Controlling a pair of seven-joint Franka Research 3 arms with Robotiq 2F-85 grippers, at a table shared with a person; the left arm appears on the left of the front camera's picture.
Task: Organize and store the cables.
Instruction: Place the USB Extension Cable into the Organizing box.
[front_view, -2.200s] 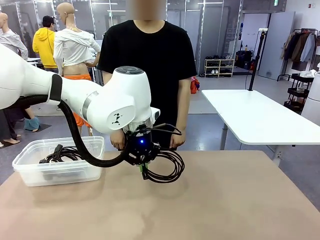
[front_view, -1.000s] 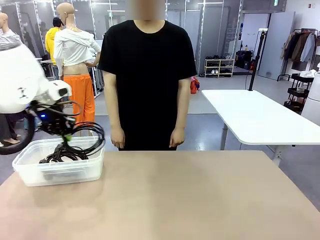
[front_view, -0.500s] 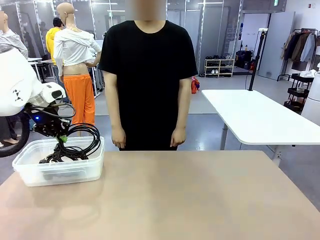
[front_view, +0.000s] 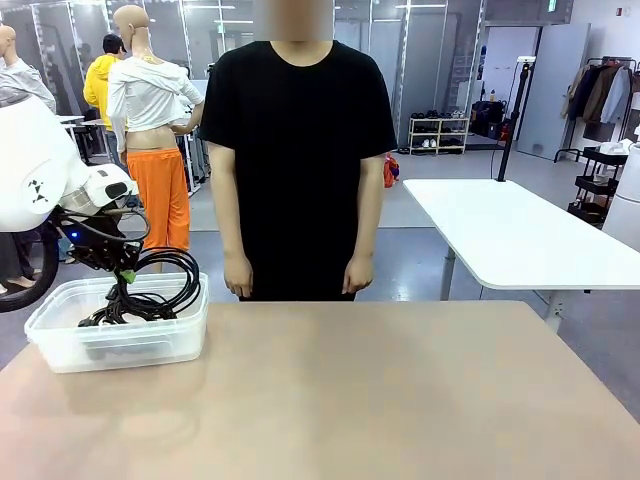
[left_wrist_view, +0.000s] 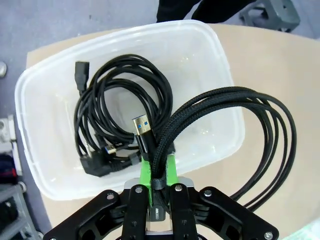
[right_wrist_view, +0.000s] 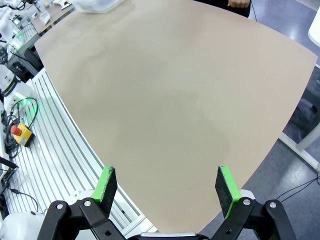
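Two green pads (left_wrist_view: 171, 172) of the left tool (left_wrist_view: 158, 175) pinch a braided black cable (left_wrist_view: 235, 130) over the clear plastic bin (left_wrist_view: 220, 60); its loops hang past the bin's rim, and its USB plug points into the bin. Coiled cables (left_wrist_view: 112, 110) lie inside. From the front, that tool (front_view: 127, 275) hovers above the bin (front_view: 60, 345) at the tabletop's (front_view: 400, 400) left far corner, a person (front_view: 295, 150) standing behind. Right tool (right_wrist_view: 162, 185) gapes wide, holding nothing, over bare tan tabletop.

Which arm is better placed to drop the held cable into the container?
The left. Its gripper is shut on the coiled black braided cable, directly above the clear plastic container. The right gripper is open above the bare tan table.
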